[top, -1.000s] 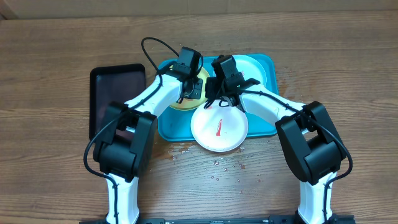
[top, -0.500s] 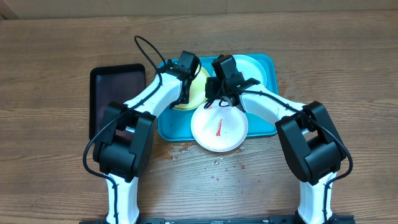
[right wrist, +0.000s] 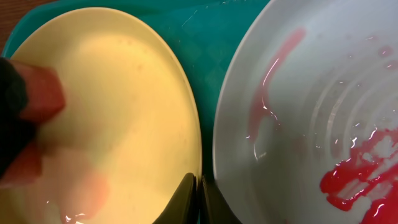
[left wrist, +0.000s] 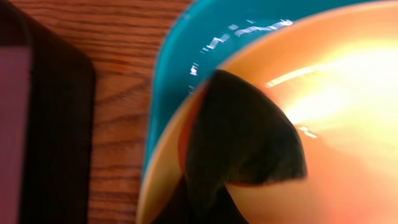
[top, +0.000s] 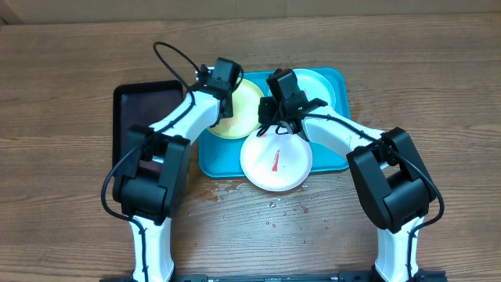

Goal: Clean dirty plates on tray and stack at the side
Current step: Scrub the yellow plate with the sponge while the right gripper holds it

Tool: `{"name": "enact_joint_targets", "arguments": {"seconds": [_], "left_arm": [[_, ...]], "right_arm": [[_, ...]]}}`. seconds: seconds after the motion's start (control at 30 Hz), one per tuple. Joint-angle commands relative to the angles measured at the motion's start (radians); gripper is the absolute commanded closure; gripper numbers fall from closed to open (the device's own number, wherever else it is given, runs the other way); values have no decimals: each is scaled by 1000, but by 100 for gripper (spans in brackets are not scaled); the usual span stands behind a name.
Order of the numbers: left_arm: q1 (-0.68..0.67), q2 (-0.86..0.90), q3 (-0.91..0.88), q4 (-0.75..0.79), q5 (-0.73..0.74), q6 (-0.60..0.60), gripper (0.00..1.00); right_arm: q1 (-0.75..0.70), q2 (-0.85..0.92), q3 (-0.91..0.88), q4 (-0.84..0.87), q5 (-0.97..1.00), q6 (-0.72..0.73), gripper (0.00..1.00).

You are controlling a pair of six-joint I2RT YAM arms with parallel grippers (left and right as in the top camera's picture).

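The turquoise tray (top: pixel 338 78) holds three plates. The yellow-green plate (top: pixel 244 110) lies at its left and looks wiped, with a wet sheen in the right wrist view (right wrist: pixel 118 106). The white plate (top: pixel 275 160) overhangs the tray's front edge and carries red smears (right wrist: pixel 348 180). The mint green plate (top: pixel 322 84) is at the back right, partly hidden by my right arm. My left gripper (top: pixel 217 95) is shut on a dark sponge (left wrist: pixel 242 137) with a red edge, pressed on the yellow-green plate's left part. My right gripper (right wrist: pixel 199 199) is shut on the yellow-green plate's right rim.
A black rectangular tray (top: pixel 145 117) lies left of the turquoise tray, close to my left arm. Water drops and small red specks (top: pixel 270 205) dot the wood in front of the white plate. Wooden table on all sides.
My left gripper has slid with the sponge from the middle of the yellow-green plate to its left back rim. The right arm and the plates have not moved.
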Motion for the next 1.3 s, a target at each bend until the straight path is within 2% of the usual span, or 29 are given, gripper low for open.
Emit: {"name": "enact_joint_targets", "arguments": {"seconds": [0.0, 0.2, 0.37, 0.5, 0.8, 0.93, 1.07, 1.27], "left_arm": [[35, 127, -77, -48, 105, -12, 96], [26, 127, -77, -116, 272, 20, 96], [-8, 127, -77, -89, 406, 61, 96], [-40, 127, -77, -39, 422, 100, 96], [-55, 144, -77, 83, 460, 105, 96], [-55, 164, -77, 100, 527, 144, 96], [-55, 175, -77, 67, 477, 143, 96], [-45, 175, -77, 16, 266, 113, 96]], "right_arm": [[6, 0, 26, 11, -28, -2, 96], [6, 0, 26, 11, -28, -2, 96], [6, 0, 26, 11, -28, -2, 96], [6, 0, 26, 11, -28, -2, 96], [6, 0, 26, 11, -28, -3, 96], [6, 0, 26, 11, -28, -3, 96], [6, 0, 26, 11, -28, -3, 96], [6, 0, 26, 11, -29, -2, 96]]}}
